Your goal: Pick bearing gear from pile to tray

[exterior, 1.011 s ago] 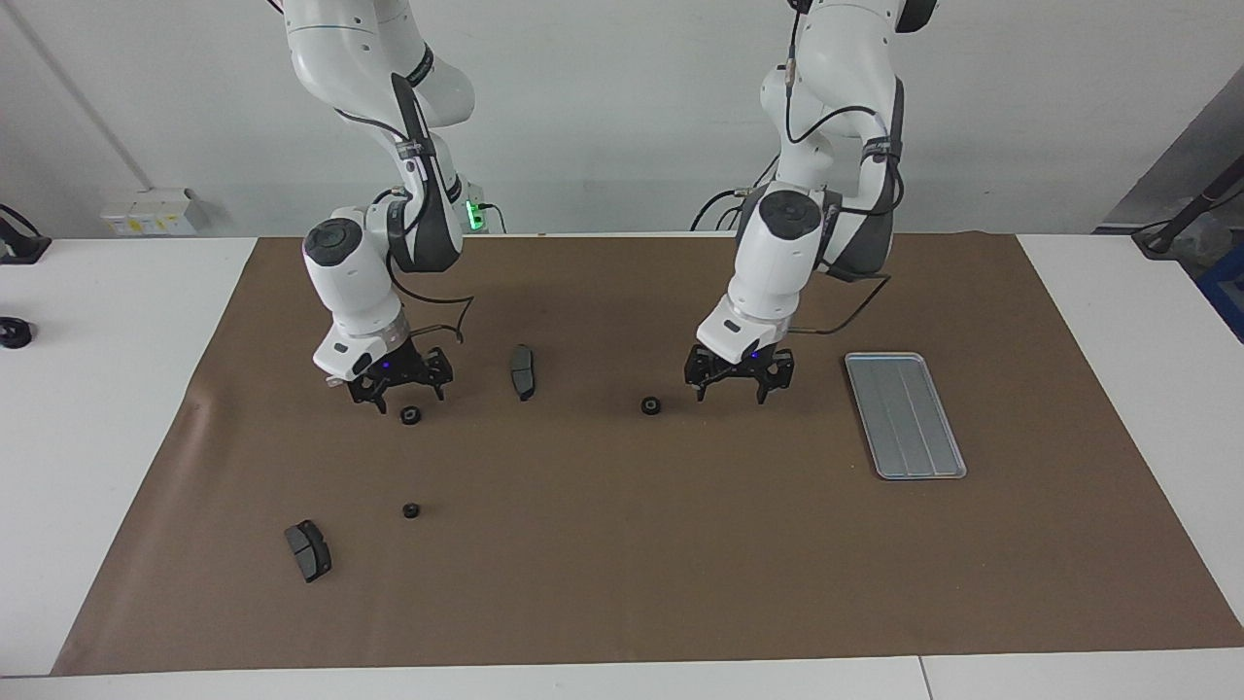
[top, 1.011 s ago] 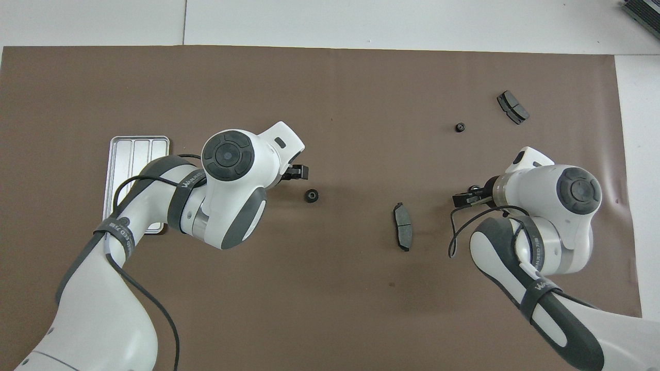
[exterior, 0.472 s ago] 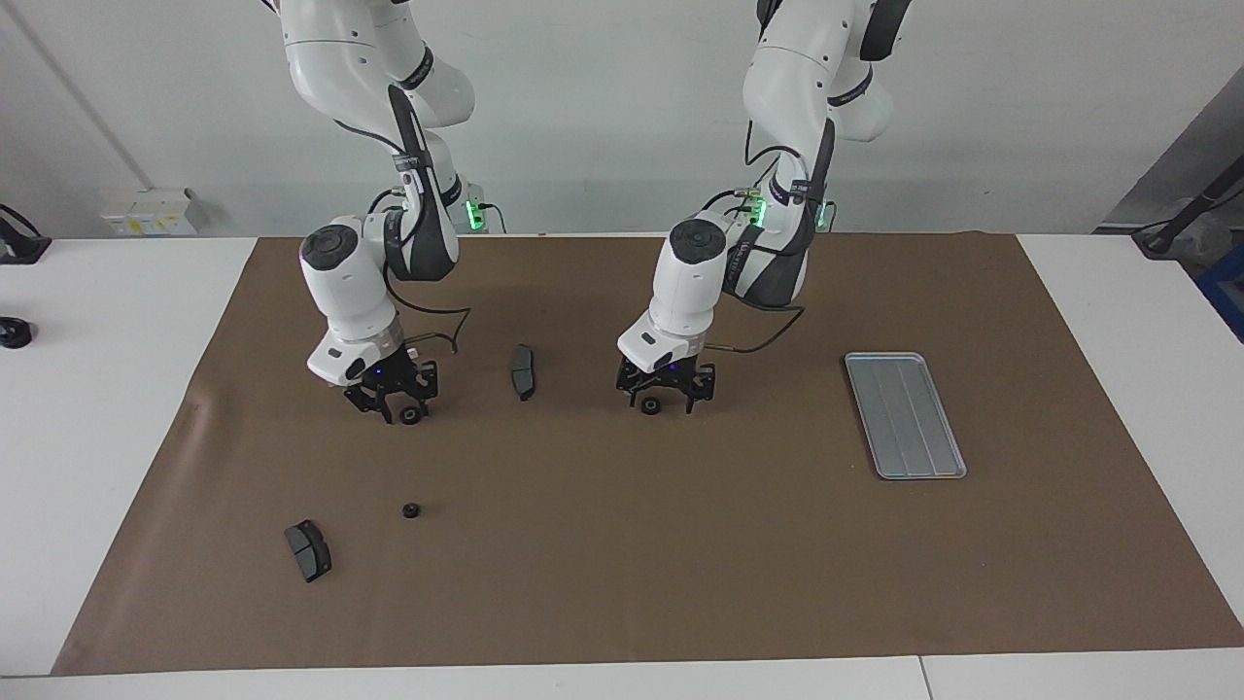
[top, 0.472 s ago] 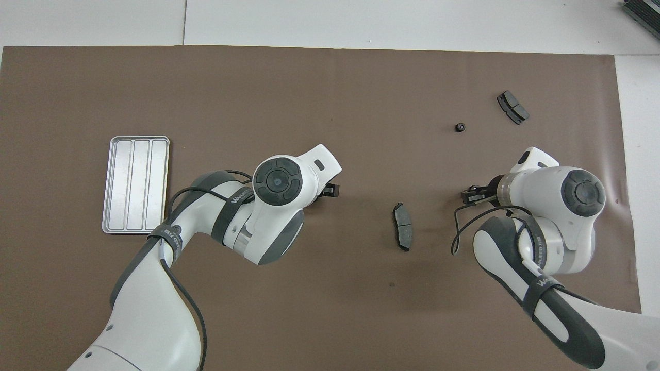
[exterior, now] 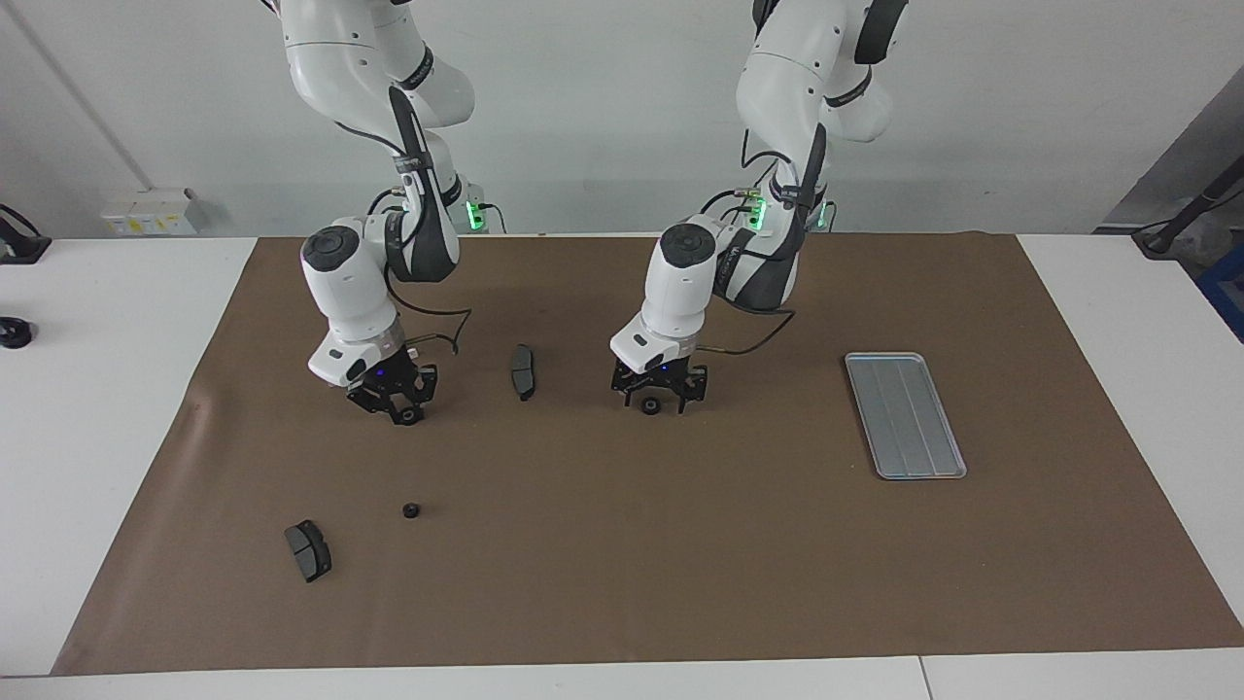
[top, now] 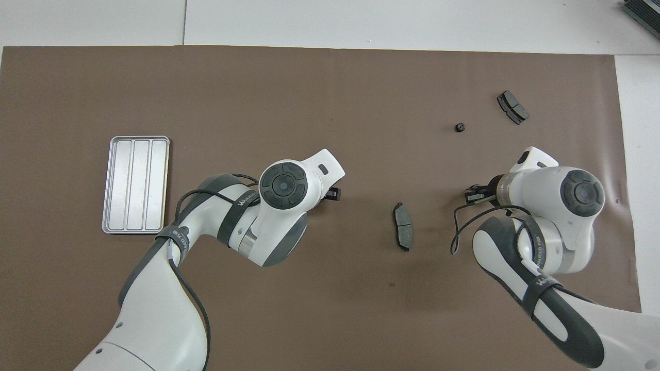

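Observation:
A small black bearing gear (exterior: 409,417) lies on the brown mat toward the right arm's end. My right gripper (exterior: 404,408) is down on it, fingers drawn in against its sides. A second gear (exterior: 649,406) rests mid-mat, and my left gripper (exterior: 655,399) stands low over it, open, with a finger on either side. From overhead the mid-mat gear is hidden under the left gripper, and the right gripper's gear shows partly at its fingers. A third gear (exterior: 411,509) (top: 459,127) lies loose, farther from the robots. The silver tray (exterior: 906,416) (top: 135,184) sits at the left arm's end and holds nothing.
One dark brake pad (exterior: 523,371) (top: 402,226) lies between the two grippers. Another brake pad (exterior: 308,550) (top: 512,106) lies beside the third gear, farther from the robots. The brown mat (exterior: 680,564) covers most of the white table.
My left arm swung from beside the tray over to the mid-mat gear and came down around it. My right gripper lowered onto its gear and its fingers drew in.

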Robot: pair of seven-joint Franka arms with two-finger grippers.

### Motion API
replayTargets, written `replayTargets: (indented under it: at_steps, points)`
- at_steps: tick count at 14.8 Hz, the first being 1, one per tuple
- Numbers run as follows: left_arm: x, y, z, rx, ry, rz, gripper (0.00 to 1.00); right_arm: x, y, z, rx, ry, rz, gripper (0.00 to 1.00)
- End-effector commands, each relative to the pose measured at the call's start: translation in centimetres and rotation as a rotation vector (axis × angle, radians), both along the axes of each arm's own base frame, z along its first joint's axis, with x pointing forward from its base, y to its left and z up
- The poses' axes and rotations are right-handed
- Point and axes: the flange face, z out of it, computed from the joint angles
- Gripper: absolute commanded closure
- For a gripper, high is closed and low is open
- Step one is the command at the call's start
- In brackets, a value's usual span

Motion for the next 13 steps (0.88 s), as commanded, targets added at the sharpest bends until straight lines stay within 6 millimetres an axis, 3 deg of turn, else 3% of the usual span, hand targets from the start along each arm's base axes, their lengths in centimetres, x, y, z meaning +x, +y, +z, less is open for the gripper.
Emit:
replayTargets:
  at_steps: [1, 3, 5, 7, 8, 9, 12, 13]
  points:
    - [-0.2, 0.1, -0.4, -0.002, -0.017, -0.001, 0.24, 0.0, 0.7, -0.6, 0.025, -0.001, -0.07, 1.0]
    - [-0.5, 0.4, -0.9, 0.003, -0.013, -0.004, 0.26, 0.6, 1.1, 0.5, 0.029, 0.001, -0.077, 1.0]
    - [-0.8, 0.5, -1.3, 0.011, -0.004, -0.005, 0.35, 2.1, 1.1, 3.9, 0.036, 0.02, -0.089, 1.0]
    - [-0.8, 0.6, -1.1, 0.019, 0.006, 0.0, 0.77, 3.9, 1.9, 7.9, 0.046, 0.063, -0.135, 1.0]
    - [-0.7, 0.8, -1.0, 0.028, 0.016, 0.003, 0.93, 4.5, 2.5, 9.8, 0.05, 0.085, -0.152, 1.0]
    - [-0.6, 1.1, -1.0, 0.044, 0.035, 0.009, 1.0, 4.9, 3.7, 11.5, 0.054, 0.098, -0.163, 1.0]
    - [0.1, 2.2, 0.2, 0.069, 0.064, 0.029, 1.0, 4.7, 8.3, 13.4, 0.064, 0.106, -0.208, 1.0]
    - [0.9, 3.7, 1.2, 0.068, 0.058, 0.056, 1.0, 4.5, 10.3, 13.4, 0.074, 0.095, -0.244, 1.0]
